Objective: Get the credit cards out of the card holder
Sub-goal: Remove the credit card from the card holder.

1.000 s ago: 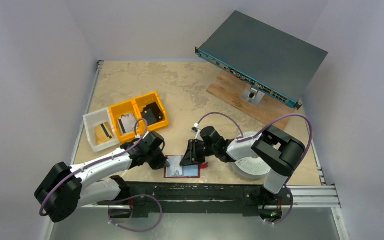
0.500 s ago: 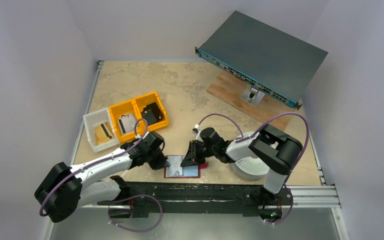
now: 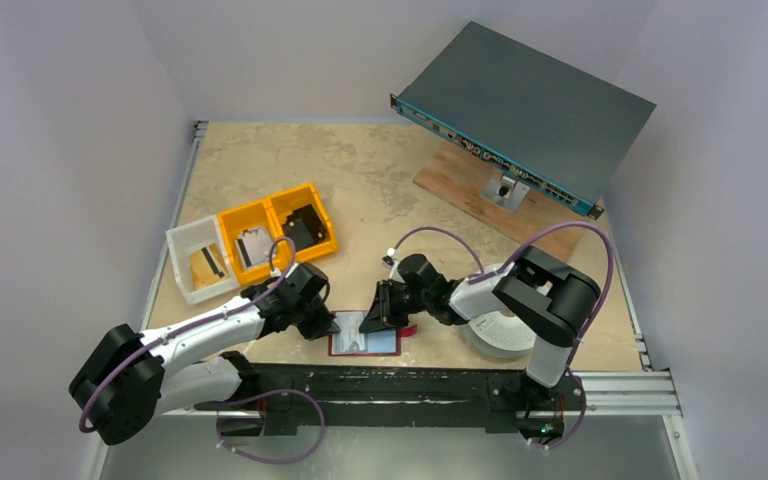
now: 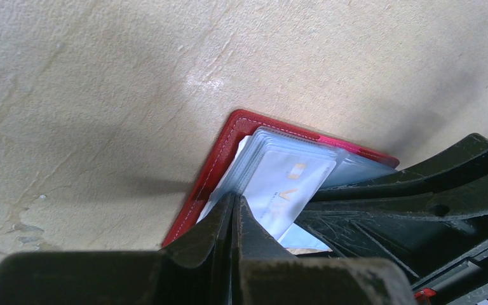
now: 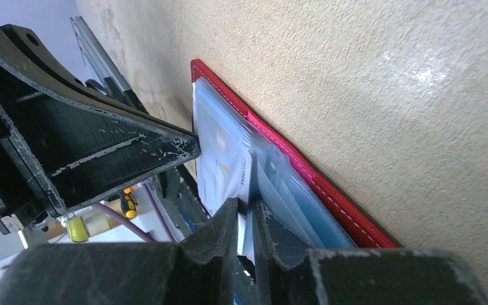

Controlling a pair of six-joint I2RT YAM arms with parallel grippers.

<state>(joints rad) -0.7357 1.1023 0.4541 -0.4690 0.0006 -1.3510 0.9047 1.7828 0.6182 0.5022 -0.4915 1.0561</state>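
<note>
Red card holder (image 3: 366,346) lies open at near edge of table (image 3: 360,180). Left gripper (image 3: 327,323): fingers together, tip apparently bearing on holder's left side. Right gripper (image 3: 376,319): closing on edge of pale credit card (image 5: 225,162). Recommend: draw card out straight and flat, left pinning firmly; otherwise holder likely drags along.

Robotics lab, white-walled cell (image 3: 60,150), parts bins (image 3: 228,228), rack-mount unit (image 3: 530,95), test table (image 3: 360,170)

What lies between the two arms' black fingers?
The open dark red leather-like card holder, with pale blue-grey credit cards inside; the top view shows it between left fingers and right fingers.
</note>
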